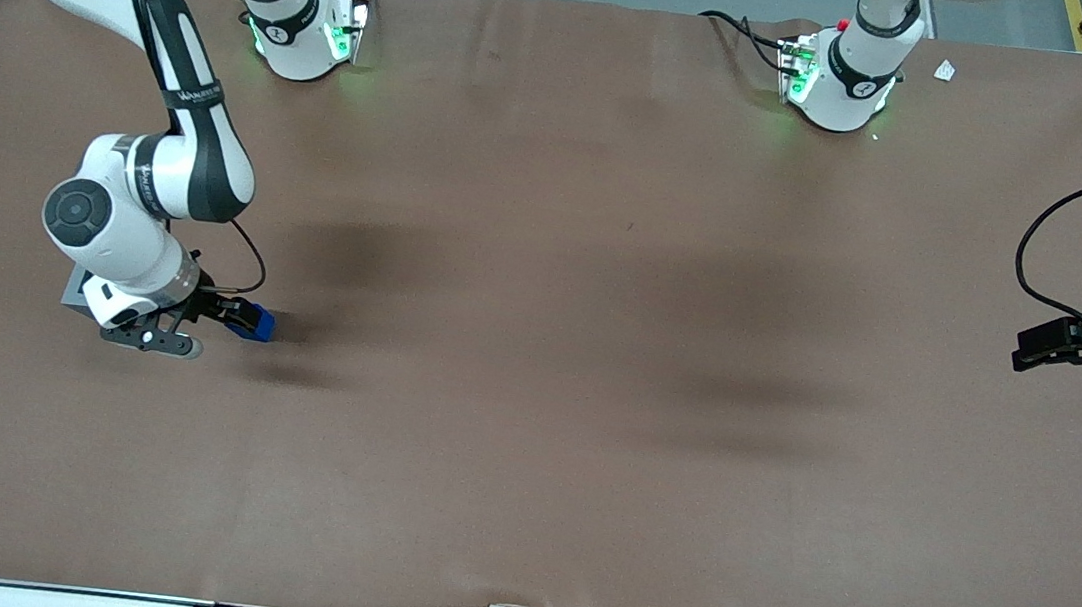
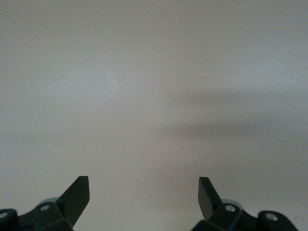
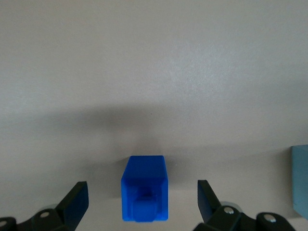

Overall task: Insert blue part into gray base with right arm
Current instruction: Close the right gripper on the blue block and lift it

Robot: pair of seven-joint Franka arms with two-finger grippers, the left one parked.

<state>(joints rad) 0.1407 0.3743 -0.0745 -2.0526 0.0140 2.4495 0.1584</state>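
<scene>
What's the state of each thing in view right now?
gripper: open, fingers above the blue part, not closed on it.
blue part: resting on the table, below the open fingers, not inserted.
gray base: on the table, mostly hidden by the right arm; recess not visible.

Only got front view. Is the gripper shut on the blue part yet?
Observer: No. The right wrist view shows the gripper open, raised at the working arm's end of the table. The blue part sits below the fingers, touching neither.
Operator: Stud orientation?
Observer: The stud points back toward the gripper.
Operator: Base? I only see a gray corner under the arm.
Observer: The wrist view catches one edge of the base, beside the part and apart from it.
</scene>
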